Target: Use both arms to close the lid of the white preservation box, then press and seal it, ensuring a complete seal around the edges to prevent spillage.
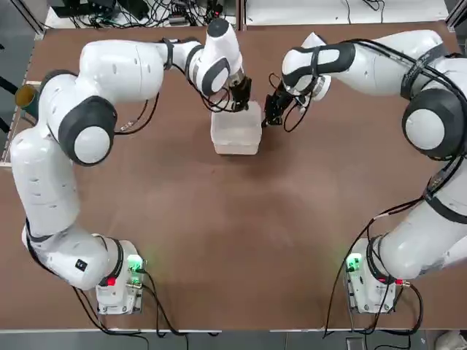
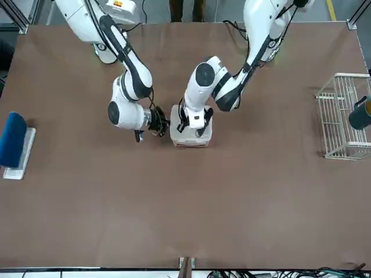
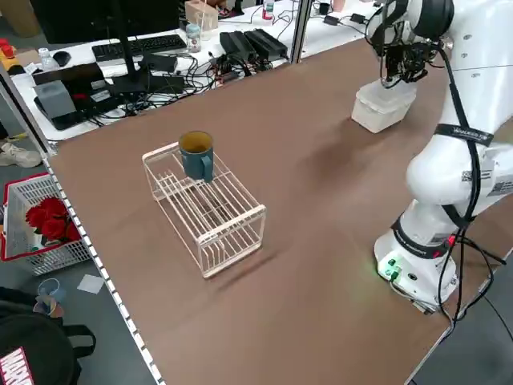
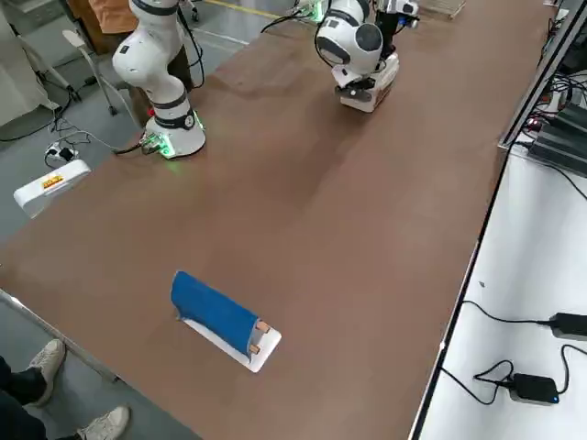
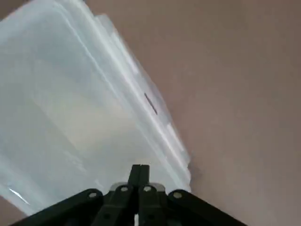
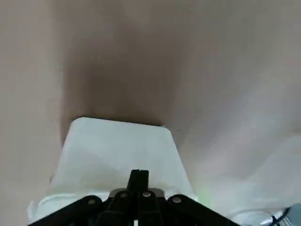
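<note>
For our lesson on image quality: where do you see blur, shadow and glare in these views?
Left wrist view: soft blur over the box, a small bright glint near one corner; right wrist view: broad dark shadow beyond the box, pale haze on the table.

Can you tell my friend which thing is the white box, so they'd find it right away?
Look at the big brown table, at the part where the two robot grippers meet, left and right. The white box is right there. It's cloudy plastic and roughly square, while the white rack is made of bars.
</note>
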Robot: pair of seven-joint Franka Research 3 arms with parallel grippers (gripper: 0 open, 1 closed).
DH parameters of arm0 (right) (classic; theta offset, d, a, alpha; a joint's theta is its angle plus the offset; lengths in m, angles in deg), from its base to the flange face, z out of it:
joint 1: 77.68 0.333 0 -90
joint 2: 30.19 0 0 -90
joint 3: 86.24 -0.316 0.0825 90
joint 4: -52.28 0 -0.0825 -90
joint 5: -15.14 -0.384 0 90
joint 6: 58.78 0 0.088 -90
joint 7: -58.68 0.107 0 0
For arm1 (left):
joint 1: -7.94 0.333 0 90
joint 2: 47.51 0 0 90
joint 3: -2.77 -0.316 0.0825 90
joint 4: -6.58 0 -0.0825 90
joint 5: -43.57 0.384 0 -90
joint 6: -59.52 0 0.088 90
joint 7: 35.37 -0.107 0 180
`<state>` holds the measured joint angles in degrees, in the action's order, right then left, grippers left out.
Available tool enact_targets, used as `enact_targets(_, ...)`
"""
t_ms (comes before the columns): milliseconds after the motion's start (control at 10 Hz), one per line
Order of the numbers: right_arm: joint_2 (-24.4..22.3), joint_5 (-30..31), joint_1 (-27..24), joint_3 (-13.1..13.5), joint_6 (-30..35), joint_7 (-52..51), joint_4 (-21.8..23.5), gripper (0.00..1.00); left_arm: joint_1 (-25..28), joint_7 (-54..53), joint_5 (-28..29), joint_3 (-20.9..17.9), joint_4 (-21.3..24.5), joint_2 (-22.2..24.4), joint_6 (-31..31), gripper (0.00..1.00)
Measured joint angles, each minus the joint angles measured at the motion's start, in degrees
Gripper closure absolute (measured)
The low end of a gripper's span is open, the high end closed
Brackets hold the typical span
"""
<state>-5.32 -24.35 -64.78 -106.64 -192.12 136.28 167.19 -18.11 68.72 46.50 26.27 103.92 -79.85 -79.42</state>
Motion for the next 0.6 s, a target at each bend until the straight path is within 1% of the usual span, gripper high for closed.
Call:
enact_targets(200,-1.19,3.15,-0.23,1.31,5.15,0.16,-3.56,0.98,0.89,-0.67,0.82,-0.10,-0.44,0.60,4.11,0.99)
enact_targets(400,-1.48,9.33,-0.44,2.35,10.22,0.30,-7.76,0.98,2.13,-3.42,1.45,-0.47,-0.41,2.48,12.77,0.99)
enact_targets(500,-1.50,12.26,-0.46,2.44,11.82,0.21,-10.22,0.98,3.21,-4.90,1.46,-0.37,0.05,3.78,15.09,0.99)
enact_targets(600,-1.37,14.81,-0.39,2.40,12.97,0.10,-13.30,0.98,4.33,-5.99,1.46,-0.06,1.02,5.19,15.88,0.99)
